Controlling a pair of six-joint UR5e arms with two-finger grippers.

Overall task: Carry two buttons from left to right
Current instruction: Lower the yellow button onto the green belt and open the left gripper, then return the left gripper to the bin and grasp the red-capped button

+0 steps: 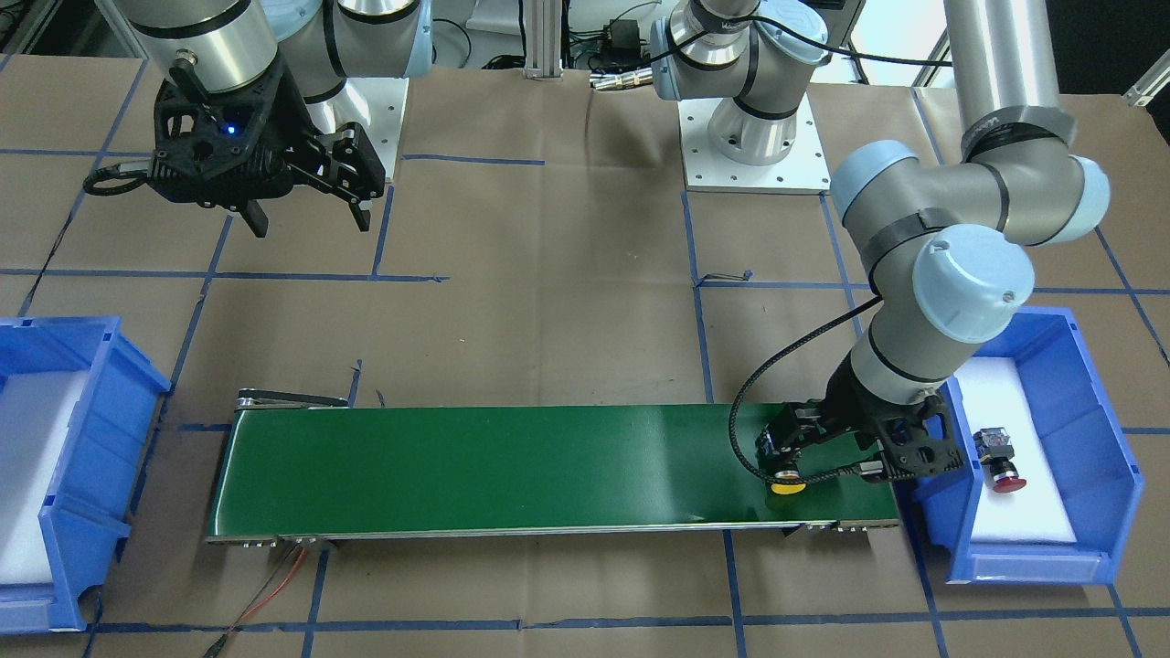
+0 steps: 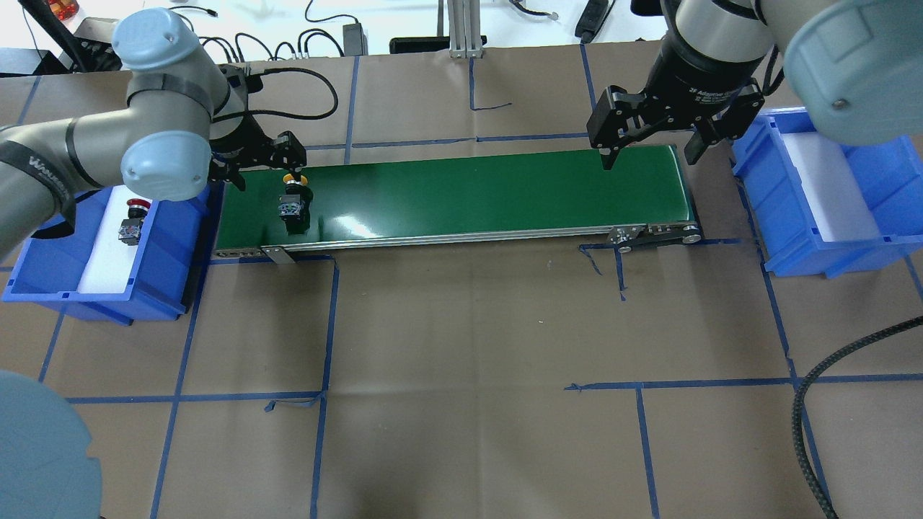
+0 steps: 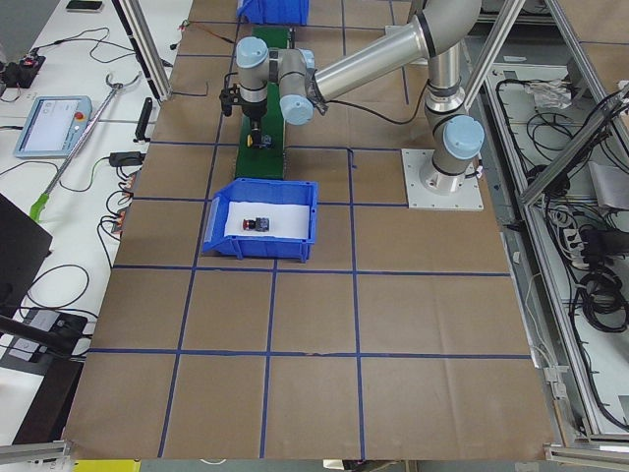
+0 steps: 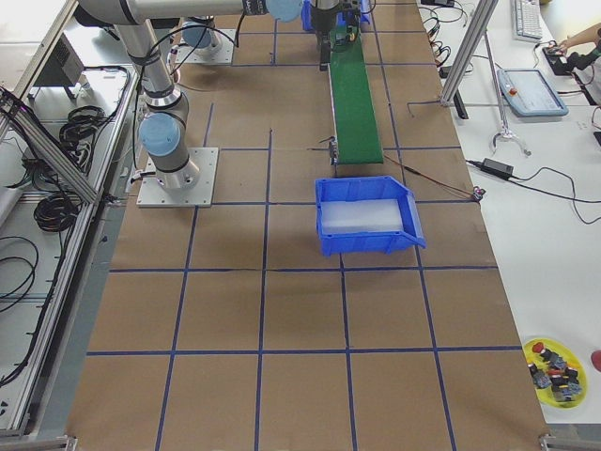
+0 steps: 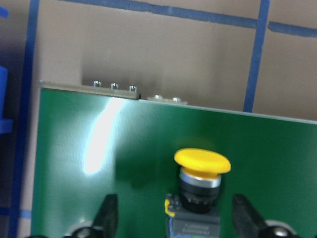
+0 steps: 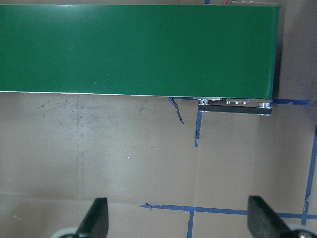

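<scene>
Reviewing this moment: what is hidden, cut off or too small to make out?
- Base of the yellow button: cut off by the left wrist view's bottom edge; covered by the left gripper in the front-facing view.
- Red button, left bin: markings too small everywhere.
- Right bin: far end hidden by the right arm in the overhead view.
- Parts on the yellow plate, exterior right view: too small to identify.

Two buttons are in view: one yellow button point(image 2: 292, 200) and one red button point(image 2: 133, 220). There are two blue bins, a left bin point(image 2: 94, 303) and a right bin point(image 2: 822, 252), and one green conveyor belt point(image 2: 490, 191). Two arms, the left arm point(image 2: 94, 137) and the right arm point(image 2: 844, 72), carry two claws, the left claw point(image 5: 176, 198) and the right claw point(image 2: 651, 155), each with two fingers. One brown surface point(image 2: 469, 324) bears everything.
</scene>
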